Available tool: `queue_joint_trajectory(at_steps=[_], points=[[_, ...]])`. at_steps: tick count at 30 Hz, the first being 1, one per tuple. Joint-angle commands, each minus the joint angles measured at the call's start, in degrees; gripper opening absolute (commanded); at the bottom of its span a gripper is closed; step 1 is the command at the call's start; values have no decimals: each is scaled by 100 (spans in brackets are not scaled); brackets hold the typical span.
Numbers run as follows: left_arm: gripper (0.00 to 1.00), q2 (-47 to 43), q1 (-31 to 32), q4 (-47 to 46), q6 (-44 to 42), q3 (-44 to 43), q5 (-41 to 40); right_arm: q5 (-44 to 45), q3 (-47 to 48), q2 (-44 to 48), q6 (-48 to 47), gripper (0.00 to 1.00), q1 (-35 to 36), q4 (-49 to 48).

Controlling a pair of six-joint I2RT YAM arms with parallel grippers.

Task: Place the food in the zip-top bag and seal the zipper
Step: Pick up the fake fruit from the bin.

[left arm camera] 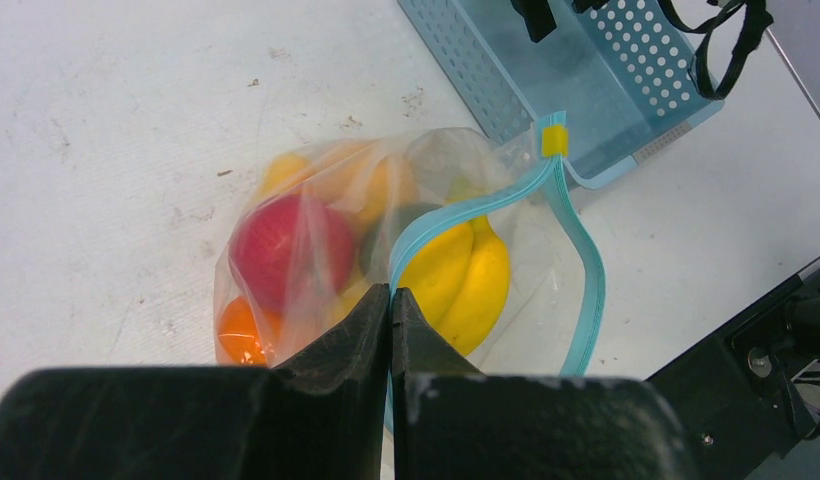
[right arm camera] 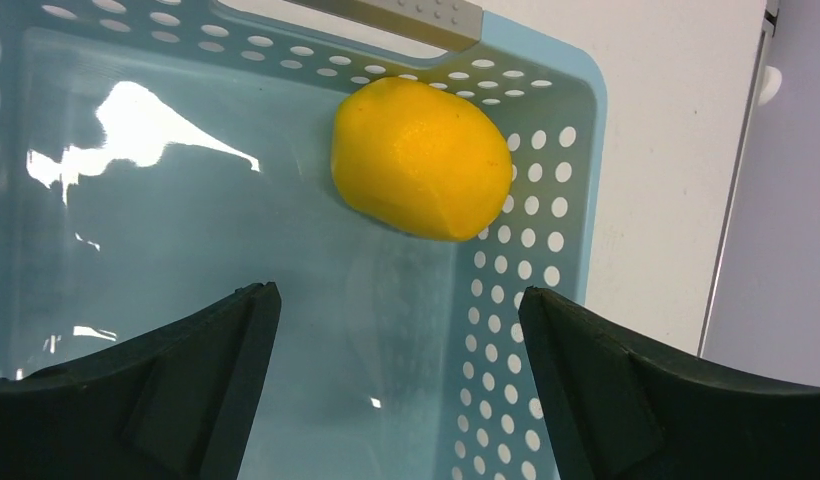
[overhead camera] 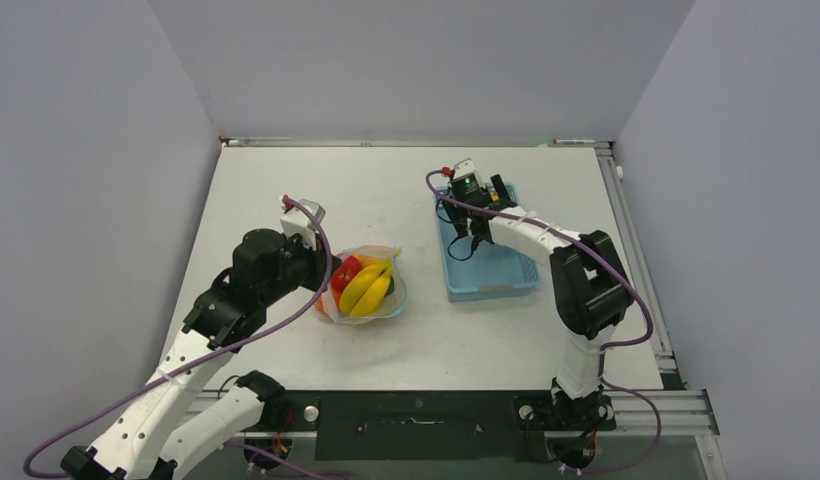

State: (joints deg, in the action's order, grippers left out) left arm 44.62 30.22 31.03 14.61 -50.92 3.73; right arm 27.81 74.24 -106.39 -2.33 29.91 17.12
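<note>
The zip-top bag (left arm camera: 316, 190) lies on the table with its mouth gaping. Inside are food pieces: a red fruit (left arm camera: 276, 245), a yellow banana (left arm camera: 466, 285) and an orange piece (left arm camera: 241, 330). My left gripper (left arm camera: 391, 292) is shut on the bag's mouth edge, where the light-blue zipper (left arm camera: 586, 270) runs between its fingers. The top view shows the bag (overhead camera: 366, 285) right beside the left gripper (overhead camera: 329, 283). My right gripper (right arm camera: 396, 292) hangs open over the blue basket (right arm camera: 186, 200), a little short of a yellow fruit (right arm camera: 421, 160) in the basket's corner.
The perforated light-blue basket (overhead camera: 506, 275) stands right of the bag, with the right gripper (overhead camera: 483, 200) over its far end. A yellow slider tab (left arm camera: 554, 140) sits at the zipper's far end. Grey walls enclose the table on three sides.
</note>
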Motion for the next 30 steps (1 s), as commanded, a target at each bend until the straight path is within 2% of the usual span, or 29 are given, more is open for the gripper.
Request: queue_joint_trajectory(at_steps=[1,11,30], points=[[0,-115,-33,-229,33,-92,60,-405,60,-98,-523,94,-183,-490],[0,-130,-33,-233,33,-84,58,-911,207,-429,-931,93,-477,-763],[0,-83,-27,-212,24,-85,-2,-449,360,-789,-1041,93,-609,-1256]])
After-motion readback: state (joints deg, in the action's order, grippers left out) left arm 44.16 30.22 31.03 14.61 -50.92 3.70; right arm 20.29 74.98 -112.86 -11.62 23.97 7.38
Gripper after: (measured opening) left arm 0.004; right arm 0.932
